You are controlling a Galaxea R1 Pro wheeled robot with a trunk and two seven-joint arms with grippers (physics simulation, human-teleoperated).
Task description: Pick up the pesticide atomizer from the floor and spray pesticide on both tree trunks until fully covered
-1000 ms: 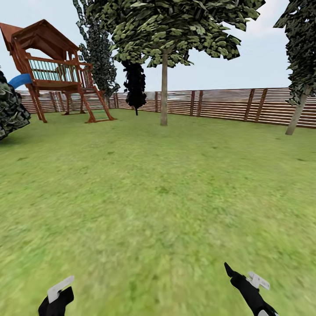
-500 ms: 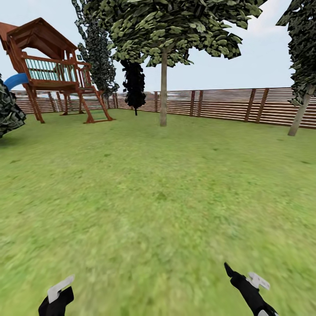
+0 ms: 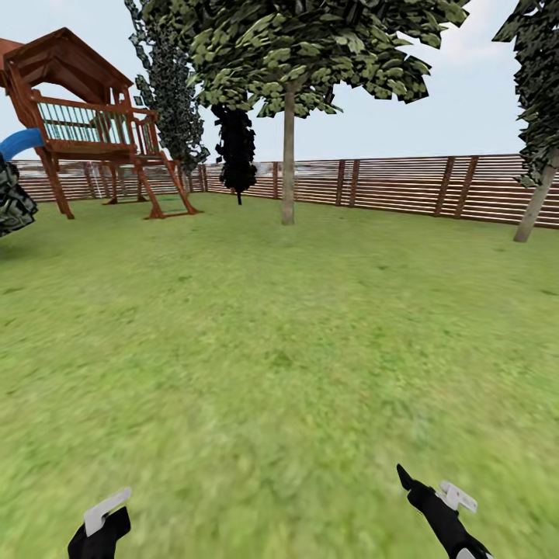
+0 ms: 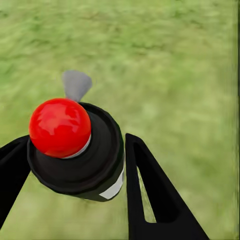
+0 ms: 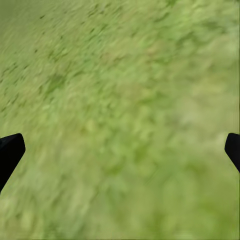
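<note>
Item: garden lawn (image 3: pixel 279 334), fenced by a brown slatted fence (image 3: pixel 404 185).

Change noted: across the last second the whole head view has slid. The wooden playhouse (image 3: pixel 85 124) and the dark bush at the left edge sit further left, and the leaning trunk at the right sits further right. This is read as camera and base motion, not as movement of the things. Both arms keep the same place in the view.

Left gripper (image 4: pixel 75 165): fingers closed around the pesticide atomizer (image 4: pixel 75 150), a black body with a red cap, its grey nozzle pointing out over the grass.

Right gripper (image 5: pixel 120 145): spread wide, nothing between the fingertips, grass beneath.

Trees: one pale straight trunk (image 3: pixel 288 155) stands ahead, just before the fence; a second trunk (image 3: pixel 536 206) leans at the right edge. Both are well apart from the robot. No whitish speckles are seen on either.

Judgement: pick-up done; approach to the first trunk under way; spraying not yet begun.
</note>
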